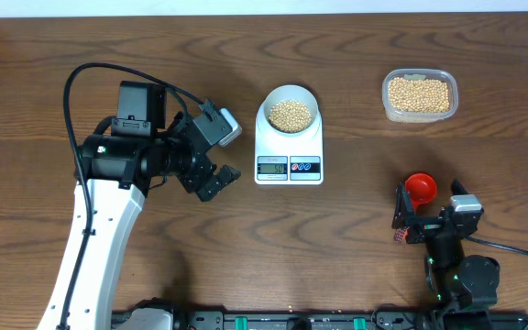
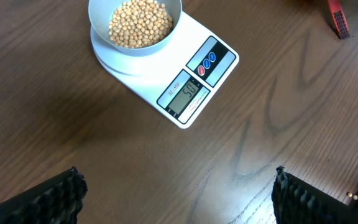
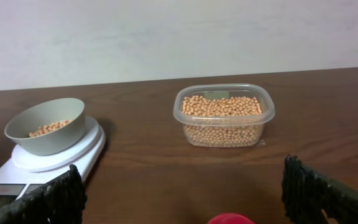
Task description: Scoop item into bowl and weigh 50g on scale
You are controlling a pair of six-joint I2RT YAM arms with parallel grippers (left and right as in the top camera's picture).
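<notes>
Desk layout makes sense: the scale sits mid-desk in reach of both arms. The left arm is bent in from the scale's left with its wrist angled down at the display. Left end effector is fully open and holds nothing. The right arm is folded low, near-right of the scale. Right end effector is wide open too, not gripping. The tub is far-right of the scale. The bowl is on the scale and the red scoop lies near-right of it. Beans are in the bowl; the readout looks on target, probably done.
</notes>
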